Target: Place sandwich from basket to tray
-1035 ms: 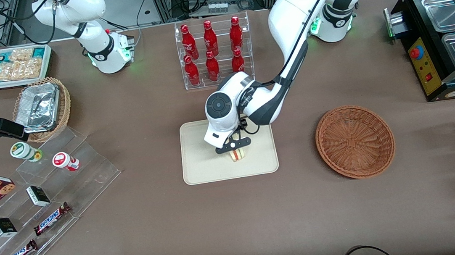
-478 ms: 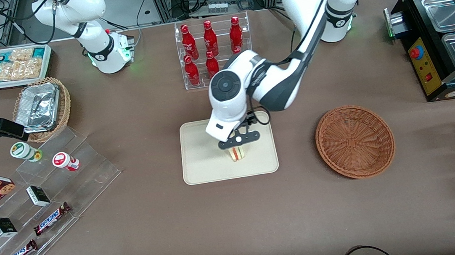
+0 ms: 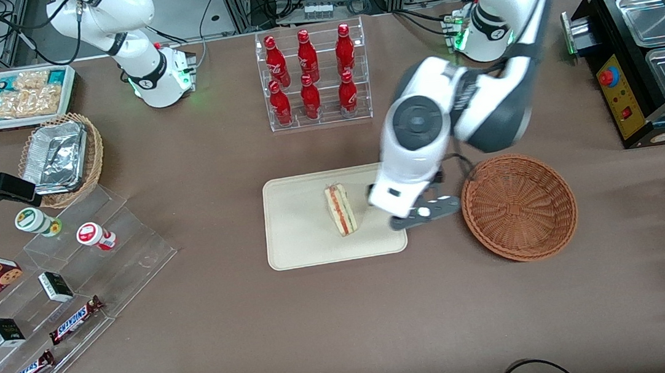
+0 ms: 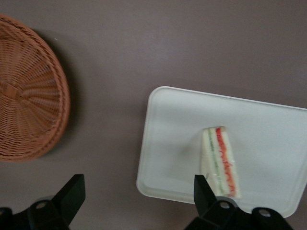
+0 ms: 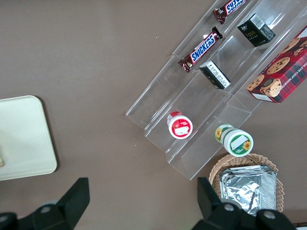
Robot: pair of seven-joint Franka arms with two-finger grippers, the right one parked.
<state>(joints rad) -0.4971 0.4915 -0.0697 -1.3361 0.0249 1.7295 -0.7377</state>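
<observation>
The sandwich (image 3: 341,210), a pale wedge with red and green filling, lies on the cream tray (image 3: 300,233) in the middle of the table. The left arm's gripper (image 3: 425,214) is open and empty. It hangs above the table over the tray's edge nearest the reddish-brown basket (image 3: 519,207), between tray and basket. The basket holds nothing. In the left wrist view the sandwich (image 4: 219,160) rests on the tray (image 4: 268,129), the basket (image 4: 24,120) lies apart from it, and the gripper (image 4: 138,184) has its fingers spread wide over the tray's rim.
A clear rack of red bottles (image 3: 312,77) stands farther from the camera than the tray. A stepped acrylic shelf with snacks (image 3: 71,288), a tan basket of foil containers (image 3: 61,159) and a white snack bin (image 3: 20,96) lie toward the parked arm's end. A black warmer (image 3: 646,54) stands toward the working arm's end.
The gripper has let go of the sandwich, risen and moved off it toward the basket. The sandwich stays on the tray, now fully in view.
</observation>
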